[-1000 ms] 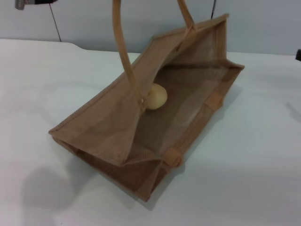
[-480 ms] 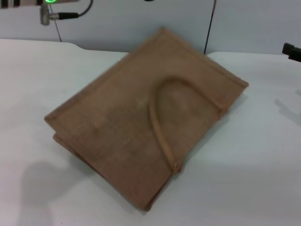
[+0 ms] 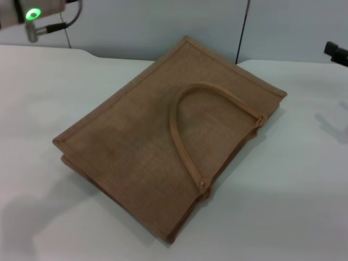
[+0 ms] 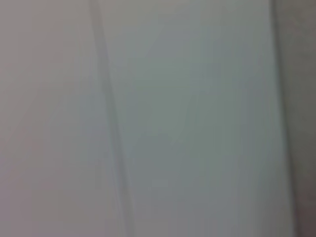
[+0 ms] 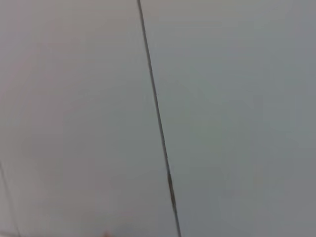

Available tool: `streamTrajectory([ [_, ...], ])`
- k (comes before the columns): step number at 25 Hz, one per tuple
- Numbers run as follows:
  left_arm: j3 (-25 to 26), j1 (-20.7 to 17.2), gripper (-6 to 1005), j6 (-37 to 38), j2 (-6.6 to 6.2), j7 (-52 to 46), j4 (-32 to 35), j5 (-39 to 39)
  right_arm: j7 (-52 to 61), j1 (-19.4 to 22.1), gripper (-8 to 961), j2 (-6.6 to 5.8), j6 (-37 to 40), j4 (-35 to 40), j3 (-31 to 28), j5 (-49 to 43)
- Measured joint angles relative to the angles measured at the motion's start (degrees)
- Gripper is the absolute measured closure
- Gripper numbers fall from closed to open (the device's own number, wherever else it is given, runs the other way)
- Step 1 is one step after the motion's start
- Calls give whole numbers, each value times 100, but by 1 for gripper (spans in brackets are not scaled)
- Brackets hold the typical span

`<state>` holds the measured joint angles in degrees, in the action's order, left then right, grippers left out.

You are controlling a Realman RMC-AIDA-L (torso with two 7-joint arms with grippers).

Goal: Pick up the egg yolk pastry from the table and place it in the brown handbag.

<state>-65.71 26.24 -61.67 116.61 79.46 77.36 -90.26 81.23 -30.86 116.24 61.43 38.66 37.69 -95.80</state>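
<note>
White table [image 3: 304,179] fills the head view. Left arm [image 3: 32,13] sits at the top left corner, green indicator lit. Brown handbag [image 3: 136,147] lies flat and closed at centre, one strap handle [image 3: 182,136] looped across its top face. Right arm [image 3: 337,53] shows at the right edge. Neither gripper's finger state can be determined. Egg yolk pastry is not visible. No legible markings.

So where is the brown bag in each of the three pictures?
Head view: the brown bag lies flat and closed in the middle of the white table, one strap looped on top.
Left wrist view: not in it, only a pale wall.
Right wrist view: not in it, only a pale wall.
Shared landmark: the dark seam in the wall, also in the right wrist view.
</note>
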Motion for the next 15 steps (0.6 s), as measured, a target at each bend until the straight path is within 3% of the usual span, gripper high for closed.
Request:
streamTrajectory([
  [5, -103, -390, 108, 625, 32, 1893, -766, -1375, -1336, 107, 56, -16, -1, -663, 0, 1122],
  [11, -258, -441, 108, 706, 36, 4415, -2411, -3232, -2960, 94, 56, 2, -35, -1504, 1, 2097],
  [15, -602, -410, 108, 716, 37, 5517, -3174, -4130, -4199, 84, 56, 9, 69, -2248, 1, 2988],
])
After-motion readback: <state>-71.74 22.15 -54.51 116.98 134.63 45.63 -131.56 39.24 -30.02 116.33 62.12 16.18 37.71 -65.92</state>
